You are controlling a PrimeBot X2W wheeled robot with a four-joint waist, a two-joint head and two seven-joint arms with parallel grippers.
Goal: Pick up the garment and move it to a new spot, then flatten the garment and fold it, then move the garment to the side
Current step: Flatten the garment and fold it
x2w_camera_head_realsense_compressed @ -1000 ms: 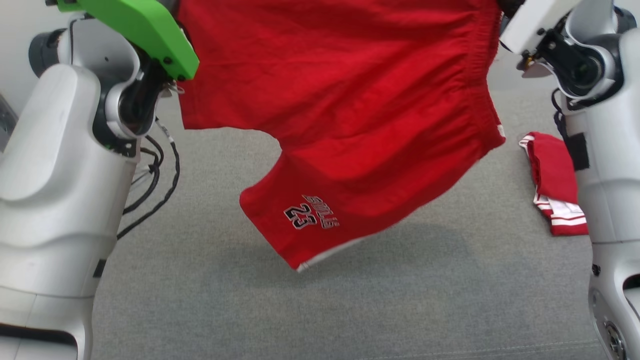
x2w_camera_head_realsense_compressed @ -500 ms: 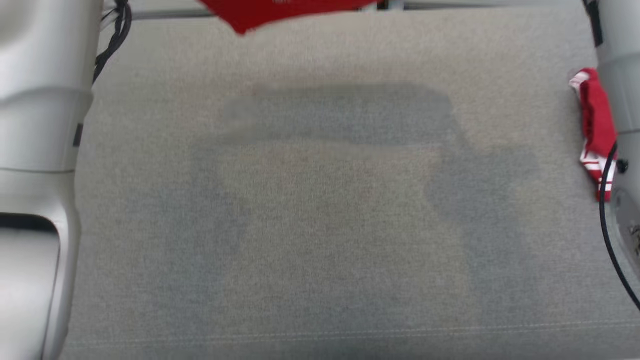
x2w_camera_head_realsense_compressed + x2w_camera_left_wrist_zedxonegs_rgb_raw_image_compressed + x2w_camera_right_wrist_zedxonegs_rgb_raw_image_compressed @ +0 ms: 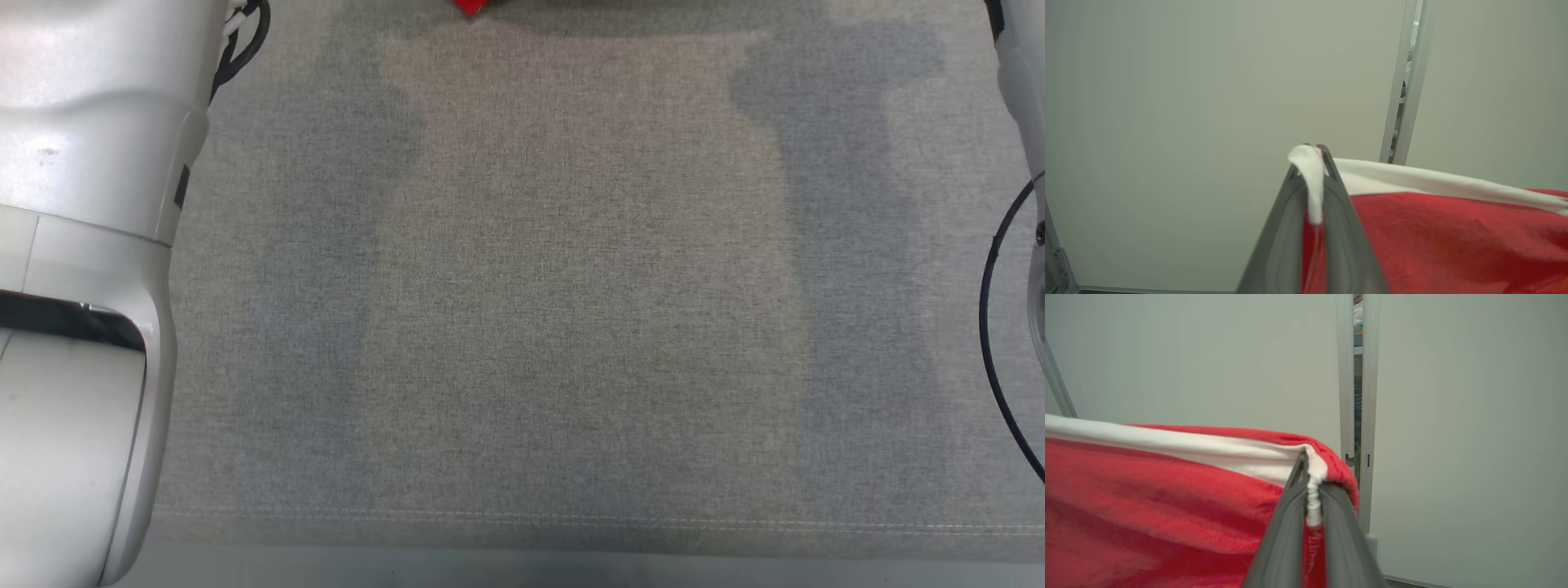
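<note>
Left pincer point(image 3: 1312, 150) and right pincer point(image 3: 1309, 462) each clamp the white-trimmed edge of the red garment point(image 3: 1433, 232), stretched between them.

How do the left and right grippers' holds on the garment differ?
The left gripper has white trim poking out at its tips; the right gripper has bunched white trim under red cloth. Each wrist view shows the red garment right of the left gripper, left of the right gripper. Both grip it, jaws shut.
</note>
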